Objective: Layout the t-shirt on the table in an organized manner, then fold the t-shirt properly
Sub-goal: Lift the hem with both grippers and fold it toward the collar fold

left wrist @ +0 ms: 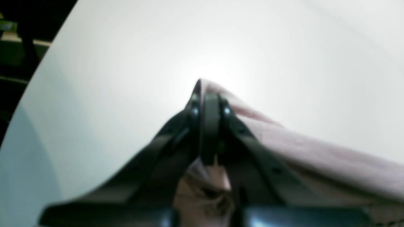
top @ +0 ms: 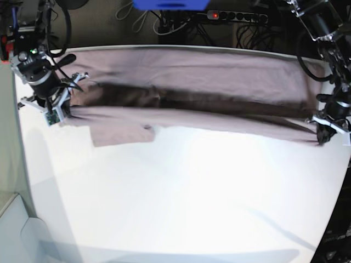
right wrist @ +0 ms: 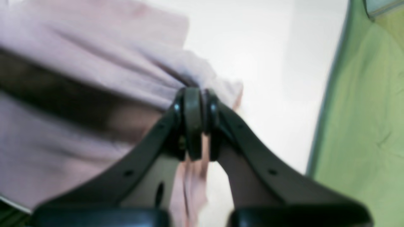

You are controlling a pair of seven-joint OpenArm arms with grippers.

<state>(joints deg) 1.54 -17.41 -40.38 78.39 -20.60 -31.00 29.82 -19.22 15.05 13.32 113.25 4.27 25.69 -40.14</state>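
Note:
The mauve t-shirt (top: 219, 71) is stretched in a long band across the far part of the white table (top: 181, 192), with a dark fold running along its middle. On the right of the base view, my left gripper (top: 321, 131) is shut on one end of the t-shirt (left wrist: 315, 154); up close its fingertips (left wrist: 208, 94) pinch a cloth corner over the table (left wrist: 126, 78). At the base view's left, my right gripper (top: 63, 112) is shut on the other end. The right wrist view shows that gripper (right wrist: 195, 97) clamped on bunched t-shirt (right wrist: 94, 47) cloth, a flap hanging below.
A power strip (top: 236, 16) and cables lie behind the table's far edge, beside a blue object (top: 170, 4). A green surface (right wrist: 363, 110) lies beyond the table edge (right wrist: 315, 142) near my right gripper. The table's right edge runs close to my left gripper.

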